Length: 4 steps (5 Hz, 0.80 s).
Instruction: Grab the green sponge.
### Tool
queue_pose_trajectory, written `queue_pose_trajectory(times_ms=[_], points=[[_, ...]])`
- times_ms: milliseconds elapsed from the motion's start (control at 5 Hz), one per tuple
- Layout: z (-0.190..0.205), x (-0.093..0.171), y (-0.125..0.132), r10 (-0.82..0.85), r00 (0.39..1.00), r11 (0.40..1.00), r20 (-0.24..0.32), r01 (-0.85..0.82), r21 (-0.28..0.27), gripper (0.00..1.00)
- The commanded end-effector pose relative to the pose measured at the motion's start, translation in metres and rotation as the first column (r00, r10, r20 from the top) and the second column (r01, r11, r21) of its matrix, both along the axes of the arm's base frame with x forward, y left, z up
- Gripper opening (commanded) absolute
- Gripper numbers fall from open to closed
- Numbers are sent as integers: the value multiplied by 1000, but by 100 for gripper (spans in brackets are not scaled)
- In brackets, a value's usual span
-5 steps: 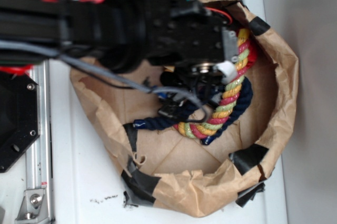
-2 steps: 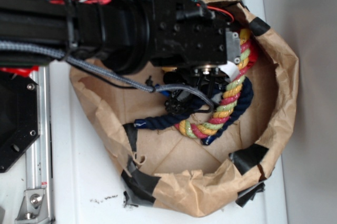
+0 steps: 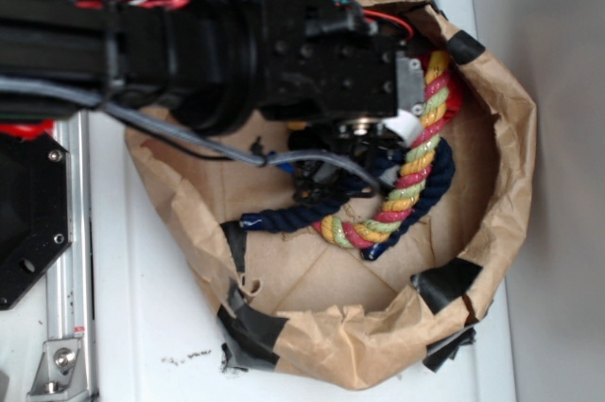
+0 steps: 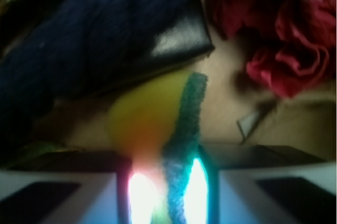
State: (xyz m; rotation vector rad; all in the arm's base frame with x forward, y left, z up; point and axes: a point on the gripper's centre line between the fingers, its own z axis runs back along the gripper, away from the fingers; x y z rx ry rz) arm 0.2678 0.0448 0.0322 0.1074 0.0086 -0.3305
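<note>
The green sponge [image 4: 158,124] sits squeezed between my fingers [image 4: 58,192], its yellow foam bulging out and the dark-green scouring layer standing edge-on beside it. My gripper [image 4: 163,192] is closed tight on it. Just beyond lie a navy rope [image 4: 79,39] and a red cloth [image 4: 279,39]. From outside, my arm [image 3: 236,43] hangs over the taped brown paper basket [image 3: 501,128], beside a multicoloured rope [image 3: 416,166].

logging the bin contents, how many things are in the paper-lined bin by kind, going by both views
sponge: 1, the green sponge, between the end effector fingers
ropes: 2, the multicolour rope and the navy rope
red cloth: 1, the red cloth
total: 4
</note>
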Motion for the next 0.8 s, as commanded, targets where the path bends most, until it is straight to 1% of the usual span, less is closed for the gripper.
queue_pose_trajectory(times_ms=[0,200,400,600], points=[[110,-19,-15,375,914,922,156,-350,-167,0],[160,-13,-27,461,872,881,166,-428,-202,0],[180,-5,-30,537,833,833,129,-500,-237,0],[176,-2,-25,593,803,791,58,-567,-231,0]])
